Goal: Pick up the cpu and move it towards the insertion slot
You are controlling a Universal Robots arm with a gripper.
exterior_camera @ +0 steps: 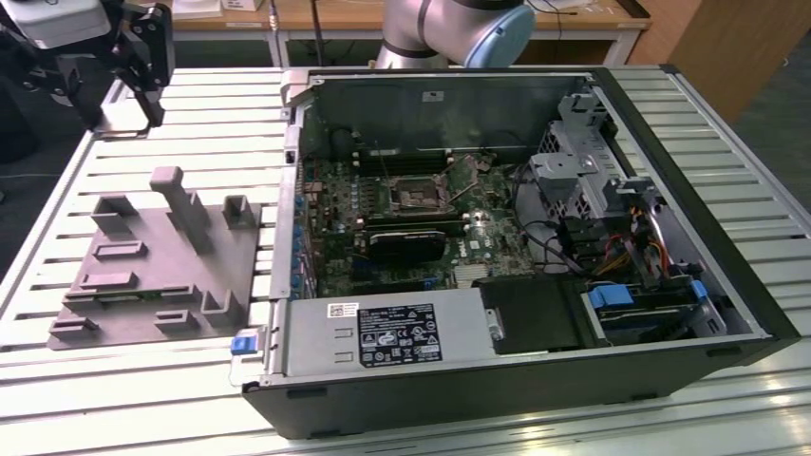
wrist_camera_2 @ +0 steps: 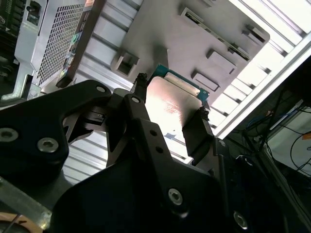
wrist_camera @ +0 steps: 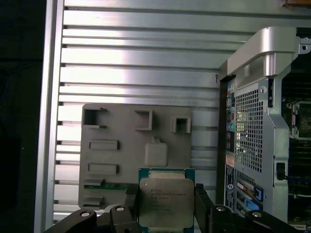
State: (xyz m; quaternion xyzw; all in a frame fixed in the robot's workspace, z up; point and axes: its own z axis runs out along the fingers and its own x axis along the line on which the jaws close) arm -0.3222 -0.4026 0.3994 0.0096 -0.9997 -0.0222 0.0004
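In both wrist views my gripper [wrist_camera: 165,194] [wrist_camera_2: 171,99] is shut on the cpu [wrist_camera: 165,206] [wrist_camera_2: 170,109], a flat square chip with a shiny metal top and a green rim, pinched by two opposite edges. In the exterior view the gripper [exterior_camera: 117,95] hangs high over the slatted table at the far left, above and behind the grey fixture plate [exterior_camera: 159,261]. The insertion slot [exterior_camera: 419,195], a dark square socket in a silver frame, lies on the green board inside the open computer case, well off to the exterior view's right of the gripper.
The grey fixture plate [wrist_camera: 121,160] with raised blocks lies under the held chip. The open computer case [exterior_camera: 747,285] stands to the exterior view's right, its silver side wall [wrist_camera: 252,121] between gripper and board. A black card [exterior_camera: 408,245], cables and drive bays fill the case.
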